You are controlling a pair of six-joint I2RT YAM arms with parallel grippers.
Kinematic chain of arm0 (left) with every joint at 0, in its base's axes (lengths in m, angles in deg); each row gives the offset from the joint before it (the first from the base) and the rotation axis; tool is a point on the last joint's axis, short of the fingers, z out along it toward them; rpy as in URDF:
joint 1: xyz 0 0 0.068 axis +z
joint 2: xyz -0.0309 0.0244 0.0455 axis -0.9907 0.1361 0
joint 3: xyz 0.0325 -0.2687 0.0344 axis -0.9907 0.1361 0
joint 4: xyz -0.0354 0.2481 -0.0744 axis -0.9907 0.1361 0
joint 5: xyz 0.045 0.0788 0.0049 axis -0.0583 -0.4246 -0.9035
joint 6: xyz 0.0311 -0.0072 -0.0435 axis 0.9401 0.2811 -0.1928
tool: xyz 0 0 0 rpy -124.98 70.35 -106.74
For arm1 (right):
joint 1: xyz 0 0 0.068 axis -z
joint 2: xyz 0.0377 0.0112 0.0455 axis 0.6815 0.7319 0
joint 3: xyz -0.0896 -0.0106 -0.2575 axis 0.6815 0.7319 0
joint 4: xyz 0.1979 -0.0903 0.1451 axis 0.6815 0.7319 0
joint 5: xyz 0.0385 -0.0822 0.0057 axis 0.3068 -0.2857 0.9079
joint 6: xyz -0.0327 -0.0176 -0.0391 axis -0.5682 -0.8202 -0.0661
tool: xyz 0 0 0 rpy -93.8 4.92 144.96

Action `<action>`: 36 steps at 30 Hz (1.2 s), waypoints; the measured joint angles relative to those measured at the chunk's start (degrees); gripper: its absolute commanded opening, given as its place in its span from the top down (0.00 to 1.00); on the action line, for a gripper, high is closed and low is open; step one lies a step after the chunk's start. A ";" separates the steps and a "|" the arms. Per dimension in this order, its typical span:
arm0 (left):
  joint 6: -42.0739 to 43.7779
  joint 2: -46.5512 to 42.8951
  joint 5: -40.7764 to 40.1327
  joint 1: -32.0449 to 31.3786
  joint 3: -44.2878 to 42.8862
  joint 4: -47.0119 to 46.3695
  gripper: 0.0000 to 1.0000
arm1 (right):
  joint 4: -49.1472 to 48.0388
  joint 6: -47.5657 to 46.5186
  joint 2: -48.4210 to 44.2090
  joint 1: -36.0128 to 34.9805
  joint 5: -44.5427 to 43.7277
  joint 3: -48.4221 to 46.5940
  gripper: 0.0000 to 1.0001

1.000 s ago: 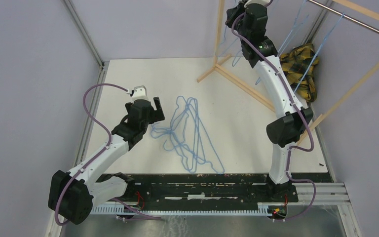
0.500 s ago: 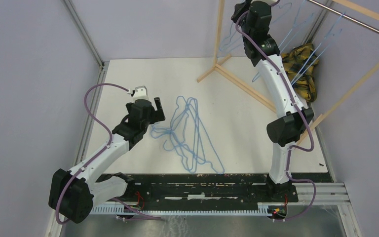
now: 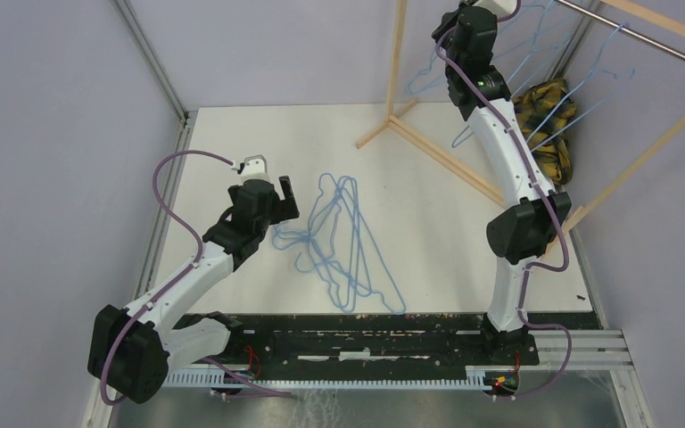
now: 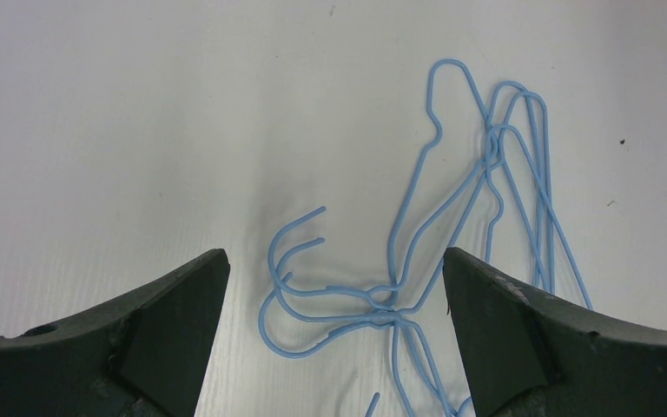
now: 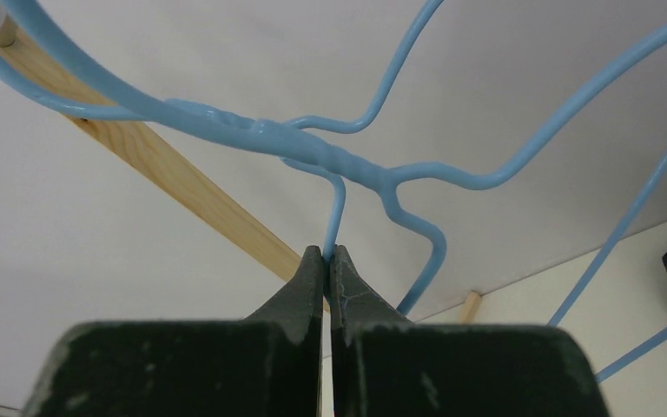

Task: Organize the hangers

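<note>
Several light-blue wire hangers (image 3: pixel 343 241) lie tangled on the white table; their hooks (image 4: pixel 304 295) show in the left wrist view. My left gripper (image 3: pixel 272 185) hovers just left of the pile, open, with the hooks lying between its fingers (image 4: pixel 334 261) below them. High at the back, my right gripper (image 3: pixel 479 11) is shut (image 5: pixel 330 254) on the thin wire of one hanger (image 5: pixel 313 148), gripping just below its twisted neck. That hanger (image 3: pixel 421 82) hangs beside the arm. More hangers (image 3: pixel 571 89) hang from the metal rod (image 3: pixel 651 37).
The wooden rack frame has an upright post (image 3: pixel 399 62) and a slanted base bar (image 3: pixel 437 152) on the table at the back. A yellow-black plaid cloth (image 3: pixel 548 111) lies behind the right arm. Grey walls close in on both sides.
My right gripper has moved to the right with its hanger, nearer the metal rod. The left arm and the pile on the table have not moved.
</note>
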State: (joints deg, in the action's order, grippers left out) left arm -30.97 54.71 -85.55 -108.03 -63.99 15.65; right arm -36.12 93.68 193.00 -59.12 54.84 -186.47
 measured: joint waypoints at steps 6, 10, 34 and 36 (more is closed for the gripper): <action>0.00 0.00 0.20 0.00 0.11 -0.35 0.00 | -0.96 0.31 -3.76 0.92 -0.57 5.09 0.98; 0.00 0.00 0.33 -0.02 0.33 -0.63 0.00 | -0.70 0.63 -4.59 1.33 -0.98 5.86 0.77; 0.00 0.00 0.31 -0.17 0.46 -0.83 0.00 | 2.86 -3.23 -27.45 -2.69 8.15 26.43 0.21; 0.00 0.00 0.31 -0.17 0.46 -0.83 0.00 | 2.73 -5.09 -32.13 -4.07 8.28 29.22 0.21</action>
State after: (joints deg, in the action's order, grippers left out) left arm -30.97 54.71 -85.25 -108.20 -63.53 14.82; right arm -33.38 88.59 160.87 -63.19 63.13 -157.24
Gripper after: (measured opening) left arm 0.997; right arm 0.784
